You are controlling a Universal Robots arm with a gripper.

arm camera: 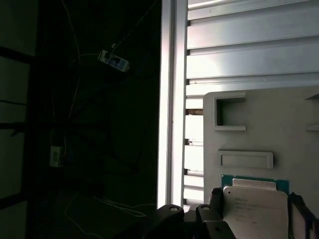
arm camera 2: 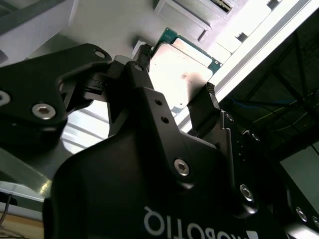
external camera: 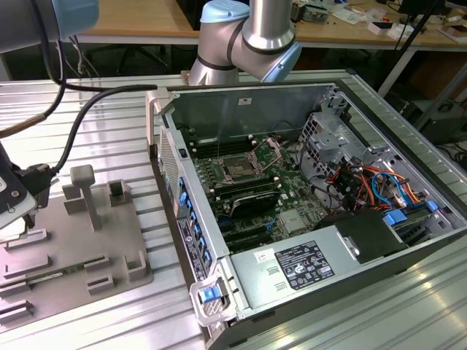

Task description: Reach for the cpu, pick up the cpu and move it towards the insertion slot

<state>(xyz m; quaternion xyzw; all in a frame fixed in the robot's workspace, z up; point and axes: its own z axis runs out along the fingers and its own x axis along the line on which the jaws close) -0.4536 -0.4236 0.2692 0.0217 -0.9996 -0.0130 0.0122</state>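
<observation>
Ribbed metal table (external camera: 109, 109), grey tray (arm camera: 279, 124) right by its edge. The cpu (arm camera: 255, 209) is held flat above the tray, and the gripper (arm camera 2: 176, 74) straddles it, catching opposite sides. It's clamped. The slot (external camera: 239, 169) sits well apart, inside the case (external camera: 292, 102).

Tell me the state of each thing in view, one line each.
cpu: flat, metal top up, above the grey tray; lifted.
gripper: straddling the cpu; gripping it.
insertion slot: open, bracket looks raised, dark centre bare.
computer case: lying on its side, side panel off.
</observation>
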